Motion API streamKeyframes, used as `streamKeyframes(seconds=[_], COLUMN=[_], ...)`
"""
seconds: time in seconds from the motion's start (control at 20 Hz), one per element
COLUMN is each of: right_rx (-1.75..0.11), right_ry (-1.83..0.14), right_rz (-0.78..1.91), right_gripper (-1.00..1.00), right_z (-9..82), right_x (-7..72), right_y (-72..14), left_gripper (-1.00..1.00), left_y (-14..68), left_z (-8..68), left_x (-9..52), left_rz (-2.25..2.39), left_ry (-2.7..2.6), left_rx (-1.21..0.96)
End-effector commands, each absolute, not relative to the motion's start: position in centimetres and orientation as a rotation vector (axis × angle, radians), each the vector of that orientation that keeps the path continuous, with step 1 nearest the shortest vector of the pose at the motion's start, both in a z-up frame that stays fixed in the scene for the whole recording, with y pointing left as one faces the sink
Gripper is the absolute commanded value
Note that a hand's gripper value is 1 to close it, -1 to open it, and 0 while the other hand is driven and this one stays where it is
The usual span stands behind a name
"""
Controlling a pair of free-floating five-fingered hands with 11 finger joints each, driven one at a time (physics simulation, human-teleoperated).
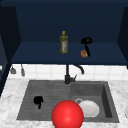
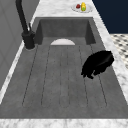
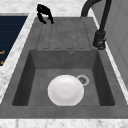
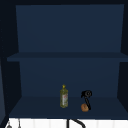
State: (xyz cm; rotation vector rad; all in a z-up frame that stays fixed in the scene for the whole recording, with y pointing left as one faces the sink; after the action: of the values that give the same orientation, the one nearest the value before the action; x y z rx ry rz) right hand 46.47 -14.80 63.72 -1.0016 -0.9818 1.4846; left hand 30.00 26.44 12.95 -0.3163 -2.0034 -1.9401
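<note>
A red ball (image 1: 67,115) hides the white plate's (image 1: 89,108) left edge and is cut off below. The small brown thing (image 1: 84,53) under the right hand (image 1: 86,41) is too blurred to identify.

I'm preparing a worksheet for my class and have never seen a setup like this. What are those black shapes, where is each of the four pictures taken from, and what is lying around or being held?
These are simulator renders of a kitchen sink. The black shapes are the robot: two floating hands with no arms or body.

The front view faces the sink. The two side views look along it from left and right. The upper view faces the open wall cabinet above.

The left hand hovers over the ribbed draining board, fingers curled, holding nothing. The right hand is up in the cabinet, its fingers reaching down to a small brown round item on the lower shelf; whether it grips it is unclear. An oil bottle stands beside it.

A white plate lies in the basin by the drain, a red ball sits at the front, and a black faucet stands behind.
</note>
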Motion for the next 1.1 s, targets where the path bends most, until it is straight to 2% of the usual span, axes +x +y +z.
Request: streamKeyframes(seconds=[0.0,0.85,1.05], right_rx=[-0.892,-0.557,-0.552], right_ry=[-0.899,-0.623,-0.612], right_rz=[1.523,1.543,1.571], right_gripper=[-1.00,-1.00,-1.00], right_z=[63.2,63.2,62.0], right_x=[47.8,49.6,50.2], right_y=[-14.7,-13.2,-13.7], left_gripper=[0.00,0.00,0.00], left_y=[26.4,26.4,26.4], left_z=[13.0,13.0,13.0], left_x=[30.0,30.0,30.0], left_rz=[-1.940,-1.940,-1.940], left_ry=[-2.003,-2.003,-2.003], left_rx=[-0.316,-0.316,-0.316])
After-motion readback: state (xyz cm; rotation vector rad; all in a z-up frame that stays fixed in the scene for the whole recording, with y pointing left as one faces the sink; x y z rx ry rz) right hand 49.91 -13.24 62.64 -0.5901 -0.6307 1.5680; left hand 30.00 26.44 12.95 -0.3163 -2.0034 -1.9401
